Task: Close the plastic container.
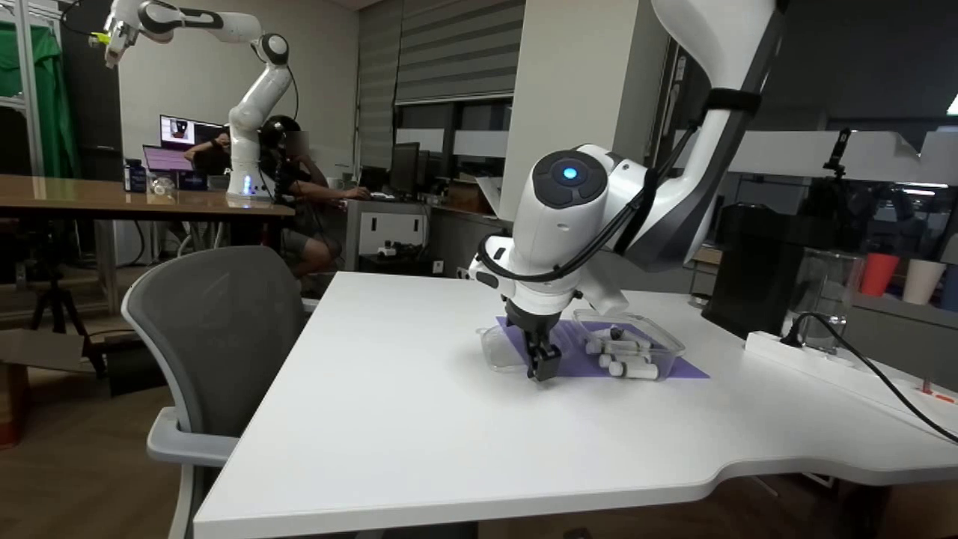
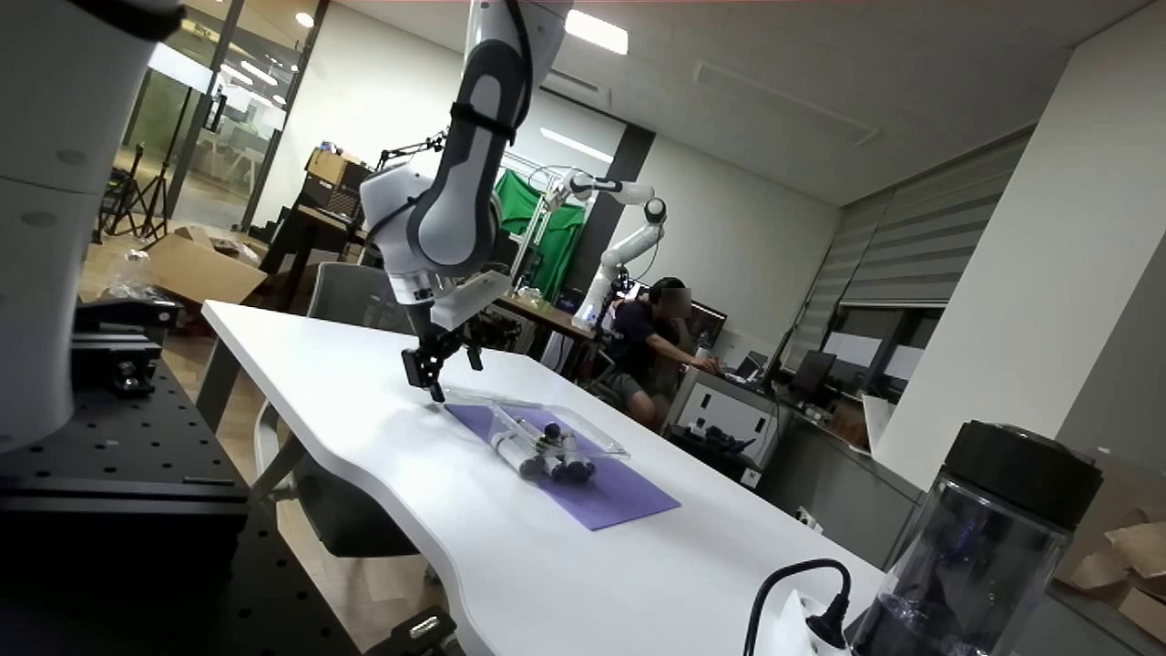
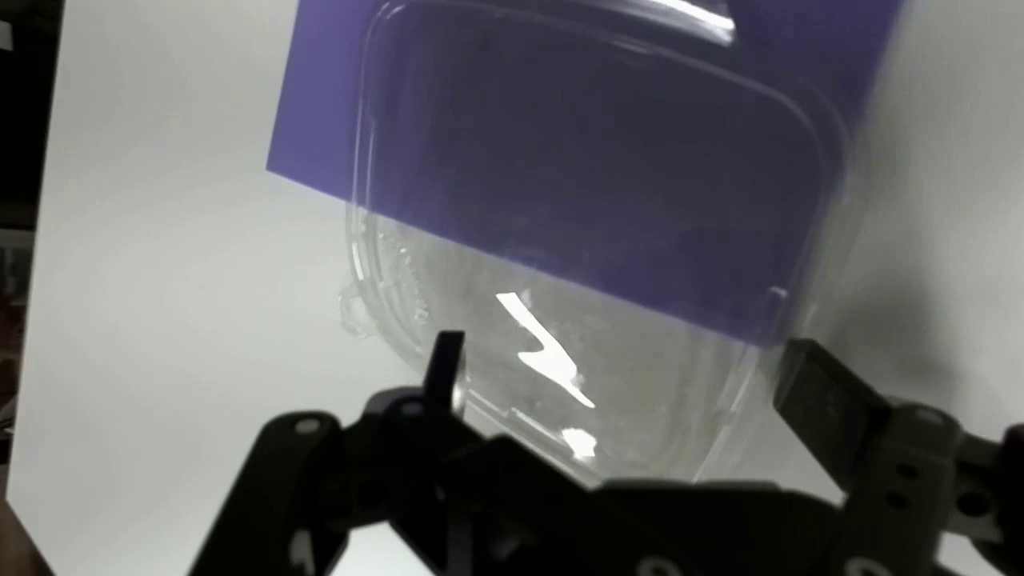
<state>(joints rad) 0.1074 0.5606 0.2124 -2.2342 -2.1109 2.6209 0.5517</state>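
The plastic container is a clear box [image 1: 668,352] standing open with several white cylinders [image 1: 632,370] inside; the box [image 2: 597,439] and the cylinders [image 2: 517,454] also show in an exterior view. Its clear lid [image 1: 500,353] lies folded out beside the box, partly on a purple sheet [image 1: 690,370] and partly on the white table. In the wrist view the lid [image 3: 560,200] fills the middle, with the box edge [image 3: 694,14] at the top. My gripper [image 1: 542,365] is open at the lid's outer end. In the wrist view the gripper [image 3: 624,368] has its fingers apart, straddling a lid corner.
A white power strip [image 1: 831,374] with a black cable lies on the table beyond the box. A clear jar [image 1: 823,292] and a black machine [image 1: 756,269] stand near it. A grey chair [image 1: 217,344] stands at the table's edge. The purple sheet [image 2: 629,499] lies under the box.
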